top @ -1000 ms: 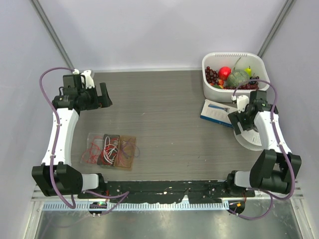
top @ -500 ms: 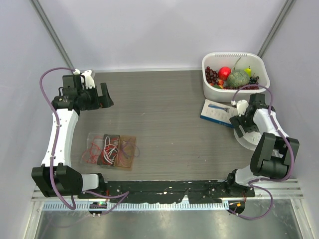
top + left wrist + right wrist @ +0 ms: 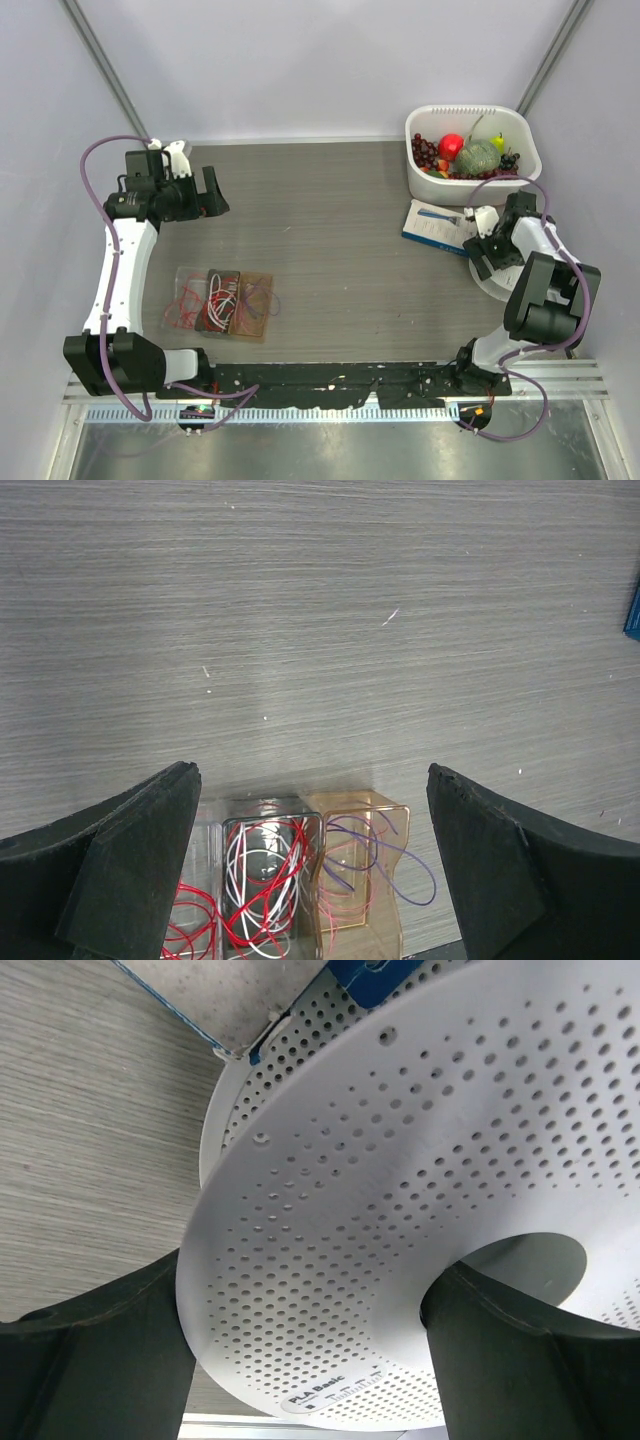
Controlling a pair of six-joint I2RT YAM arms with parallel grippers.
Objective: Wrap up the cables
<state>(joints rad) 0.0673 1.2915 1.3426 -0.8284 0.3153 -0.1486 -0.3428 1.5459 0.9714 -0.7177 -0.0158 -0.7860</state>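
the white perforated spool [image 3: 400, 1160] lies on its flange at the near right of the table [image 3: 330, 200], hub axis upward, directly beneath the right gripper [image 3: 310, 1295]. that gripper's fingers are spread wide, one outside the rim and one at the hub hole, and i cannot tell whether they touch it. no thin dark wire can be made out. the right arm is clearly nearer. the left gripper [image 3: 310, 810], spread and empty, hangs well apart at the far left.

Left fingers [image 3: 130, 870] wide apart — between them, clear boxes [image 3: 272, 821] of coloured wires [image 3: 255, 880] on the table [image 3: 320, 630].
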